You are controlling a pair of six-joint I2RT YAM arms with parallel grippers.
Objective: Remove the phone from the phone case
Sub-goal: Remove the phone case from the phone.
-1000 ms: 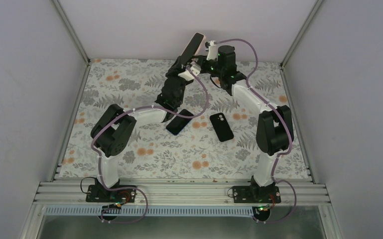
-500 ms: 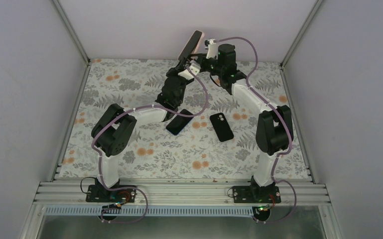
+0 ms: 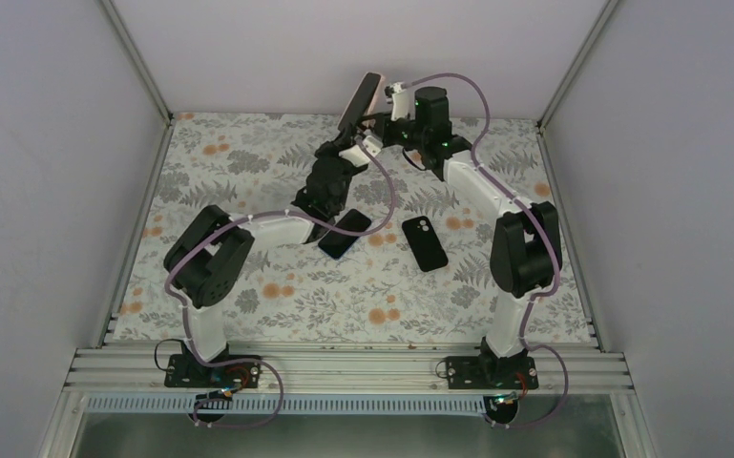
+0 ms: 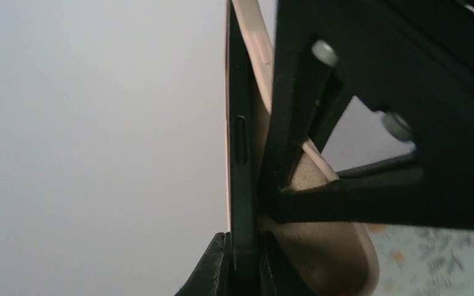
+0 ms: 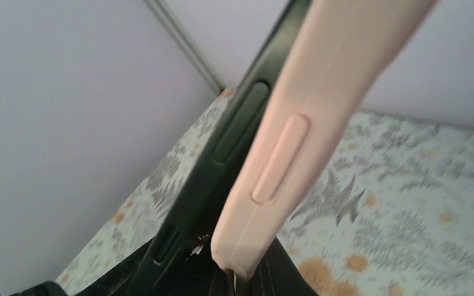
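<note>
Pinching the phone (image 4: pixel 239 154) edge, left claw (image 4: pixel 243 266), right claw (image 5: pixel 225 280) clamped on the phone case (image 5: pixel 296 111) alongside

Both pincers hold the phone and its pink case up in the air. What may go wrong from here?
The left pincer grips only the thin edge of the phone, high above the table; when the phone case lets go, the phone may slip and fall. The right pincer pinches one end of the case, which may pull out.
</note>
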